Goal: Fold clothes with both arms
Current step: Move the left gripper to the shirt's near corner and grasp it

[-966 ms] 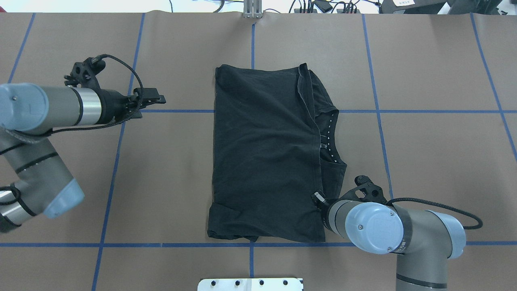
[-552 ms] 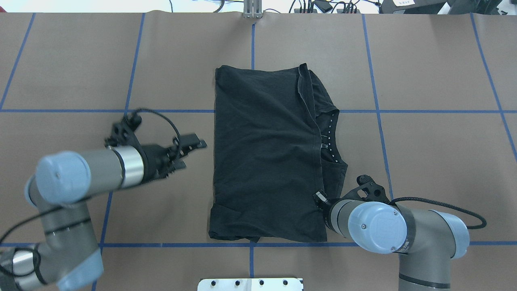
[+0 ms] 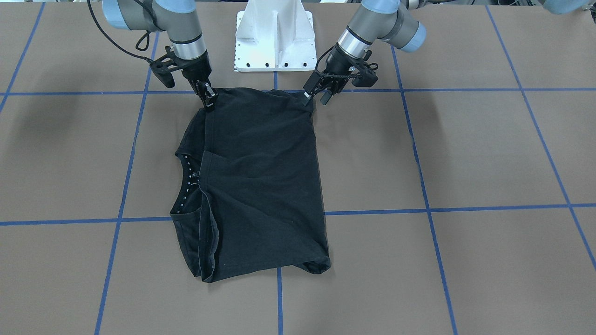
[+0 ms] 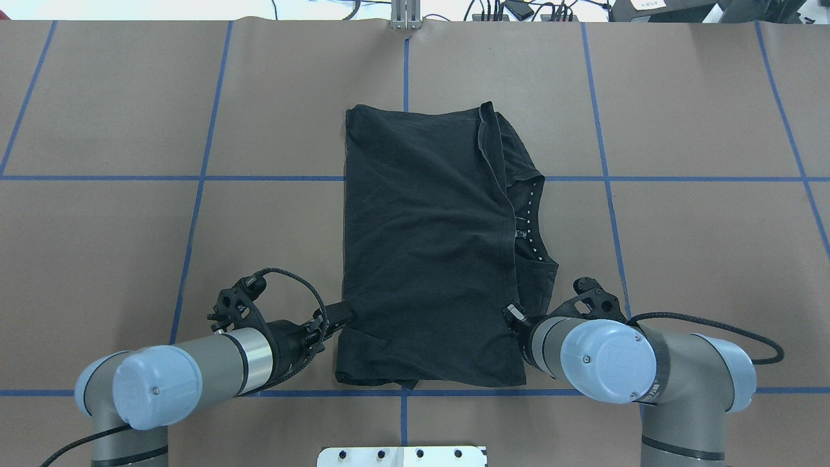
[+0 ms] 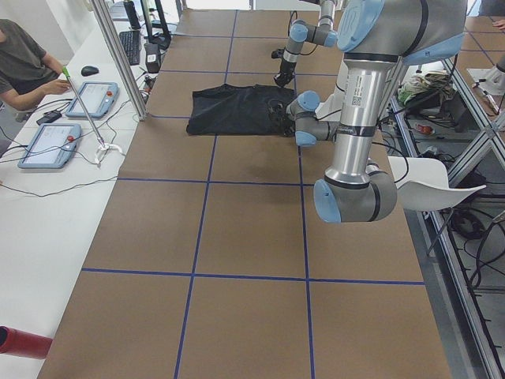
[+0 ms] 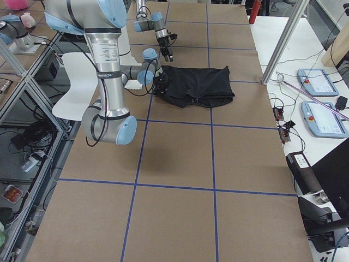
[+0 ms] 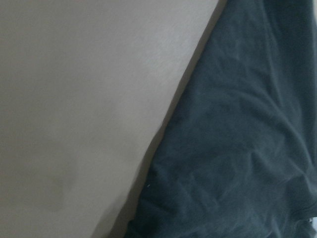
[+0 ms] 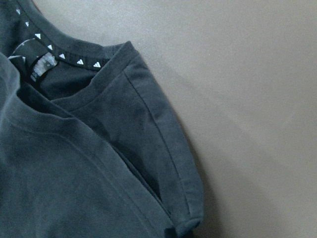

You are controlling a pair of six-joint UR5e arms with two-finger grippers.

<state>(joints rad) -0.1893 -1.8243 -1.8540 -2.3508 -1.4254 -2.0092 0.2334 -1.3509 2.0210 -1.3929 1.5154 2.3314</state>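
The black T-shirt (image 4: 421,246) lies folded on the brown table, its white-dotted neckband (image 4: 530,214) showing at the right. My left gripper (image 4: 331,331) is open at the shirt's near left edge, one finger (image 3: 307,95) still above the cloth. The left wrist view shows only that shirt edge (image 7: 237,139) and bare table. My right gripper (image 3: 208,100) is pinched shut on the hem at the near right corner, beside the sleeve (image 8: 163,163). Small white logos show on the neckband.
The white bolted pedestal (image 3: 274,37) stands just in front of the shirt's near edge, between both arms. Blue tape lines (image 4: 97,177) grid the brown table. A person sits at a side bench with tablets (image 5: 47,146). Cables and gear lie past the far edge.
My left arm swung from the far left of the table down and inward to the shirt's near left edge. The right gripper barely shifted at the near right corner.
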